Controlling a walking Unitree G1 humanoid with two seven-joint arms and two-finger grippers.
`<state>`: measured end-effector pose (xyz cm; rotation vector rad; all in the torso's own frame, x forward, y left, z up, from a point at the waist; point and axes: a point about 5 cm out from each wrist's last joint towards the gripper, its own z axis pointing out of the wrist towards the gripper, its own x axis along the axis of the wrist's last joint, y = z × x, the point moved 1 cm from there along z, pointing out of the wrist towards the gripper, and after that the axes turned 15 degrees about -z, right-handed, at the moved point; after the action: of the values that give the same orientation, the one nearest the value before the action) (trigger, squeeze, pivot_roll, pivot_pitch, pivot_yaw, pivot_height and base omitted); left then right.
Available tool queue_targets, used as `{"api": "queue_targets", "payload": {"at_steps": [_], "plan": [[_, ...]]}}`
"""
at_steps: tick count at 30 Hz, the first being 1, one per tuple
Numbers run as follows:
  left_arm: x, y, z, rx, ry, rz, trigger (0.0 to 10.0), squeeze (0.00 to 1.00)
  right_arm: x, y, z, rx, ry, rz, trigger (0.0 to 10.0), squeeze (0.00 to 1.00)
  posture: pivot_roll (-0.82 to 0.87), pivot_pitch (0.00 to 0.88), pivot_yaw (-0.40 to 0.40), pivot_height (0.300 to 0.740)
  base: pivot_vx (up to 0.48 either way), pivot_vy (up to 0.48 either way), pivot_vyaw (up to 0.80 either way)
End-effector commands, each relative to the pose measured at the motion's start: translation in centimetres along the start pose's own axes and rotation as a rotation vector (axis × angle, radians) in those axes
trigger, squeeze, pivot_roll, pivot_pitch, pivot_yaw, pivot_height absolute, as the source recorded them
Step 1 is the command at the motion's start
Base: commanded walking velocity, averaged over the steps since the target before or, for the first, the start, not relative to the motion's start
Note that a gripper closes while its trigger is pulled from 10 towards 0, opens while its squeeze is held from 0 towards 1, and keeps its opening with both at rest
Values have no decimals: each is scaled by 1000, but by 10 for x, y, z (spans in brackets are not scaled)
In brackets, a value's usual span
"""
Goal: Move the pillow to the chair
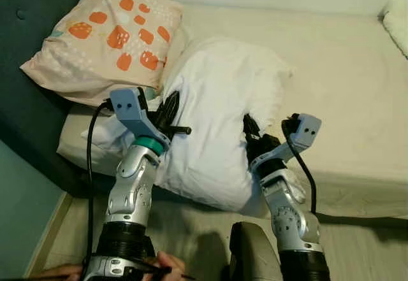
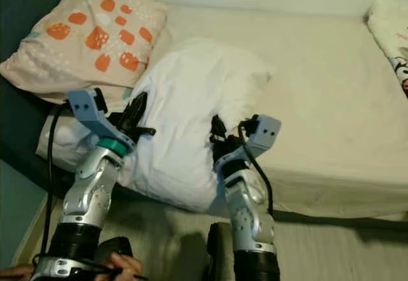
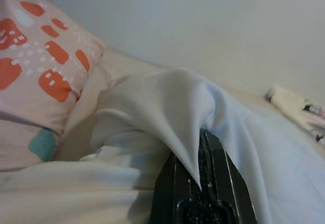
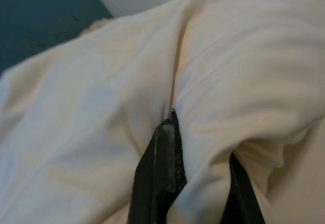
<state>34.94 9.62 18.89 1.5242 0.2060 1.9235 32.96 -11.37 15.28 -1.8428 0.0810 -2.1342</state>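
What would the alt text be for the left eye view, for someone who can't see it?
Two silver robot arms grip a large, soft white pillow lying on a beige bed: the left end effector on the pillow's left side, the right end effector on its right. A peach pillow with orange patches leans on a dark headboard behind.

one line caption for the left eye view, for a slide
Both grippers, left and right, pinch the white pillow on the bed, beside a patterned pillow.
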Motion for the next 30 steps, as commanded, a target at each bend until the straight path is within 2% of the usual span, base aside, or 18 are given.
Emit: {"api": "queue_targets", "payload": {"at_steps": [1, 9, 10, 15, 30], "plan": [[-8, 13, 3, -48, -32, 52, 10000, 0, -5, -14, 3, 41, -16, -38, 10000, 0, -10, 0, 57, 572, 0, 0, 0], [-12, 6, 1, -15, -60, 103, 10000, 0, -15, -12, 2, 47, -65, -141, 10000, 0, -7, 0, 53, 572, 0, 0, 0], [-13, 7, 1, -24, -64, 134, 10000, 0, -17, -13, 2, 54, -73, -161, 10000, 0, -7, 0, 49, 572, 0, 0, 0], [-15, 8, 1, -20, -66, 174, 10000, 0, -16, -13, 3, 46, -65, -151, 10000, 0, -2, 0, 46, 572, 0, 0, 0], [-15, 3, -4, 12, -67, 204, 10000, 0, -21, -15, 3, 44, -74, -155, 10000, 0, 13, 0, 48, 572, 0, 0, 0]]}}
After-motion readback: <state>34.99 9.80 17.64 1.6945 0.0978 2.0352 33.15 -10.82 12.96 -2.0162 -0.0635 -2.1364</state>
